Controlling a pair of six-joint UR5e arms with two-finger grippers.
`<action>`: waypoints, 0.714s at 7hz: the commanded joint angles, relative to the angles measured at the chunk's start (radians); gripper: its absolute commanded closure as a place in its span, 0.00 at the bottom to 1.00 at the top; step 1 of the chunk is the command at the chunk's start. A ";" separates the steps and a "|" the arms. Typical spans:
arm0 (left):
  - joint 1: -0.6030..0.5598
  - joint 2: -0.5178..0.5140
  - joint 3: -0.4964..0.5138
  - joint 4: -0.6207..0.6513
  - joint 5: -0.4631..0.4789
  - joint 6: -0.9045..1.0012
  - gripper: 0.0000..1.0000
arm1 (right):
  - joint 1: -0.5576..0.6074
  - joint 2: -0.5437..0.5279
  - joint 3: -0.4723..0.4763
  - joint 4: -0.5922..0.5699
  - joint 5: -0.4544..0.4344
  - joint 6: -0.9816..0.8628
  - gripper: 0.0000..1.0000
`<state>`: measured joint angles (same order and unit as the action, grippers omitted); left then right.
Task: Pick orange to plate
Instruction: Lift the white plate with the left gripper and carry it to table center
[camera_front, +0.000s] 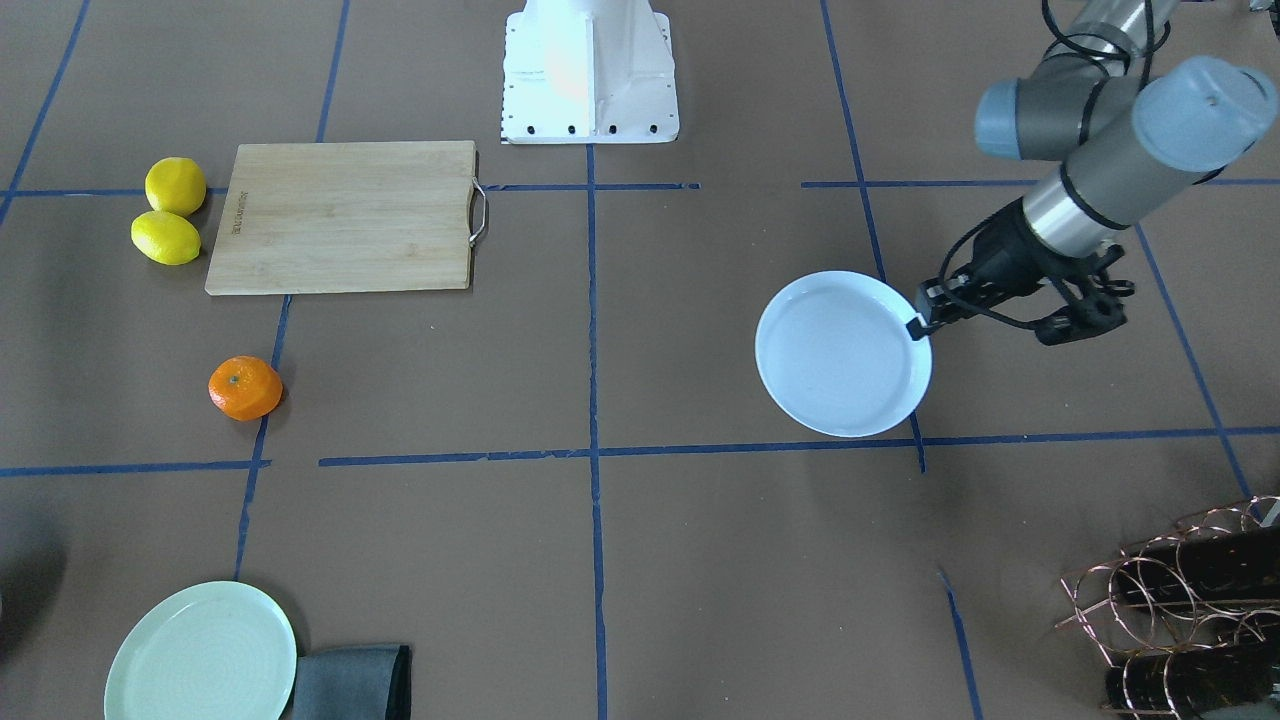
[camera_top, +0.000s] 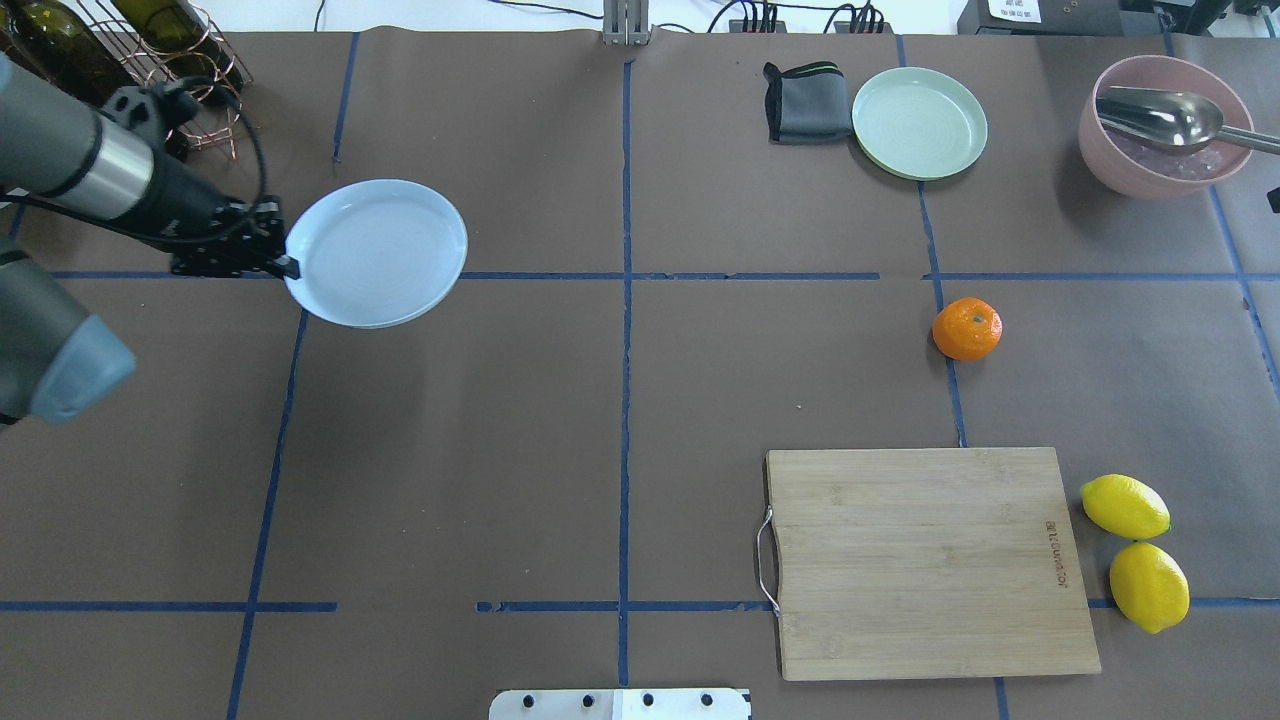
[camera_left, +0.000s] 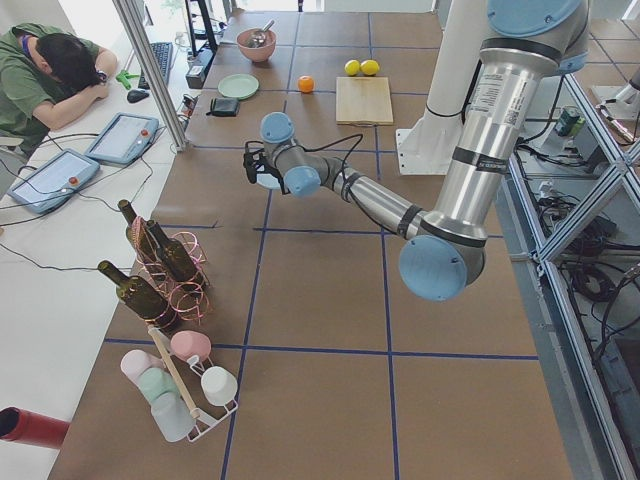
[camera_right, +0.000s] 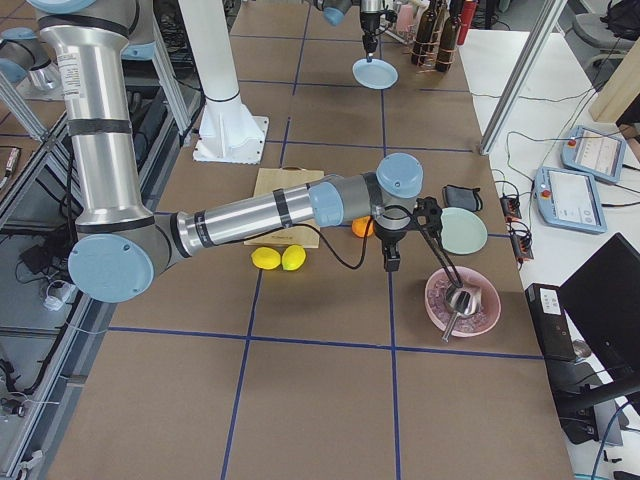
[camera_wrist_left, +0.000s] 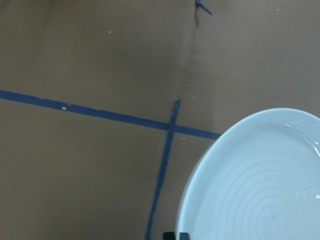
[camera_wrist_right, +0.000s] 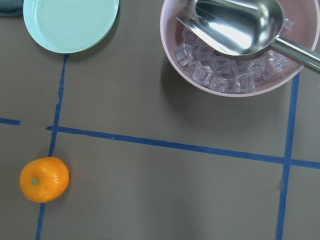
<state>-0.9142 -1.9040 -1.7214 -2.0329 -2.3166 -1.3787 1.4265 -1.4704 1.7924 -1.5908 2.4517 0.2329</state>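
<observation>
Plate (camera_front: 838, 405) is gripped at its rim by the clenched left end effector (camera_front: 916, 325). The orange (camera_front: 245, 388) lies untouched on the table (camera_front: 700, 560) near the right end effector (camera_right: 391, 262), which is open. Picking and placing are judged still outstanding.

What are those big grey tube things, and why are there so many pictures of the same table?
They are two robot arms fixed to a table, and each ends in a two-finger pincer called a gripper. Six cameras took the pictures. One faces the robot, one looks over its shoulders, two stand at the table's ends, and one rides on each wrist.

On the table lie an orange, two lemons, a wooden board, a green plate, a grey cloth, a pink bowl of ice with a metal scoop, and bottles in a rack.

The left gripper pinches the rim of the white plate. The right gripper hangs near the orange. It is open.
</observation>
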 joint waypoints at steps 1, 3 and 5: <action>0.198 -0.146 0.031 0.000 0.122 -0.243 1.00 | -0.060 0.013 0.054 0.018 -0.016 0.146 0.00; 0.334 -0.205 0.060 -0.007 0.271 -0.348 1.00 | -0.113 0.033 0.054 0.075 -0.017 0.260 0.00; 0.389 -0.236 0.138 -0.061 0.356 -0.384 1.00 | -0.171 0.047 0.058 0.135 -0.057 0.368 0.00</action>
<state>-0.5603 -2.1234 -1.6256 -2.0644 -2.0100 -1.7417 1.2898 -1.4300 1.8487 -1.4937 2.4214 0.5445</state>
